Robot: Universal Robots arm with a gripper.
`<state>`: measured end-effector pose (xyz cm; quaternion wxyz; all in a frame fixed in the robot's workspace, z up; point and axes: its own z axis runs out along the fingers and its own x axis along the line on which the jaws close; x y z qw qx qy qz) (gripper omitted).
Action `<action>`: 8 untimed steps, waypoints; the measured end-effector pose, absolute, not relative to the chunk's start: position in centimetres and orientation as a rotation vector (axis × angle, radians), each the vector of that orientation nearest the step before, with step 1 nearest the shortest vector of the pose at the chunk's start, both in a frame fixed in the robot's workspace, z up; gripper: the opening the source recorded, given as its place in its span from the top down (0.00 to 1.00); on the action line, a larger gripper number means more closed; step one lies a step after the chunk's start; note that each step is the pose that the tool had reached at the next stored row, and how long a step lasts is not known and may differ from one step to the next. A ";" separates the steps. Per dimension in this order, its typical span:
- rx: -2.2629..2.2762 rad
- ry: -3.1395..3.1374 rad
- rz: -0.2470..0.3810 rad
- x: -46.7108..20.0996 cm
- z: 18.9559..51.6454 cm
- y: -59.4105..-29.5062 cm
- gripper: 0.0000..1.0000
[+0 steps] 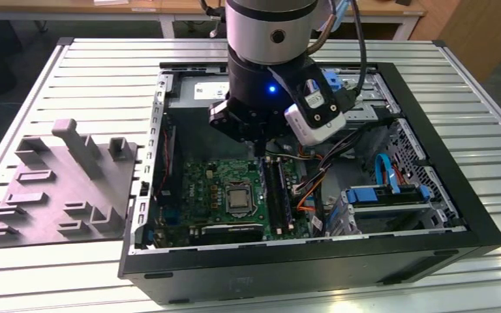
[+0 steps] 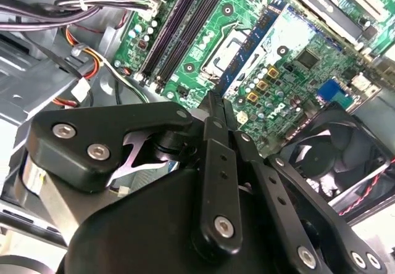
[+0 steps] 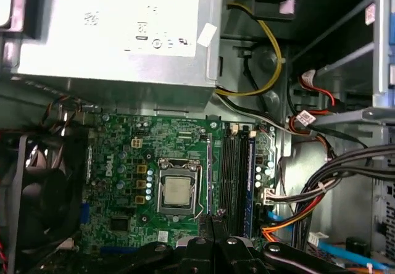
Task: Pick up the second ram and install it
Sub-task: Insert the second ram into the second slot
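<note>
My gripper (image 1: 259, 147) hangs inside the open computer case, low over the green motherboard (image 1: 224, 189). In both wrist views its black fingertips (image 2: 213, 104) are closed on the edge of a thin ram stick. They hover beside one end of the long memory slots (image 3: 237, 181). A thin blue-green strip (image 3: 250, 181) stands on edge in the slot row. It looks like a seated ram. The same slots (image 1: 276, 192) run lengthwise just below the gripper in the exterior view.
The processor socket (image 3: 176, 190) lies beside the slots. The grey power-supply box (image 3: 117, 33) sits at the case's far end, and a black fan (image 2: 321, 163) is close by. Cable bundles (image 3: 321, 187) crowd the other side of the slots. A grey tray with upright blocks (image 1: 59, 186) lies outside the case.
</note>
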<state>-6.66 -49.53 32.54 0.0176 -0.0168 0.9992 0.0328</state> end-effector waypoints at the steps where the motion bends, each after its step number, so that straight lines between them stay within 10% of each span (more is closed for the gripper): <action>1: -0.052 3.104 0.102 -6.7 32.5 -49.5 0.89; 8: -0.052 3.105 0.102 -5.7 32.4 -49.5 0.89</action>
